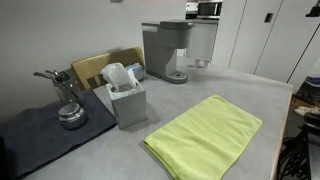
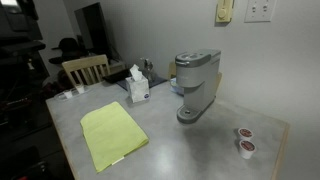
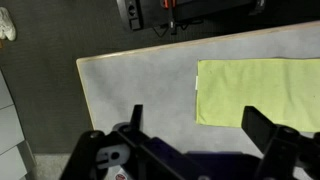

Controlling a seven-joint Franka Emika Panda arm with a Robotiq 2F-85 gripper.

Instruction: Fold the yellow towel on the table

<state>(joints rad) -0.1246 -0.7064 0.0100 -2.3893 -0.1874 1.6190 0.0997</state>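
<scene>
The yellow towel lies flat on the light grey table, near its front edge. It shows in both exterior views, here too. In the wrist view the towel lies on the table to the right. My gripper hangs high above the table with its two dark fingers spread wide and nothing between them. The towel's short edge lies below the gap between the fingers. The gripper is out of view only in exterior view 1.
A grey tissue box stands beside the towel. A grey coffee machine stands behind. A dark grey mat holds metal ware. A wooden chair and two pods are nearby. The table's edge is close.
</scene>
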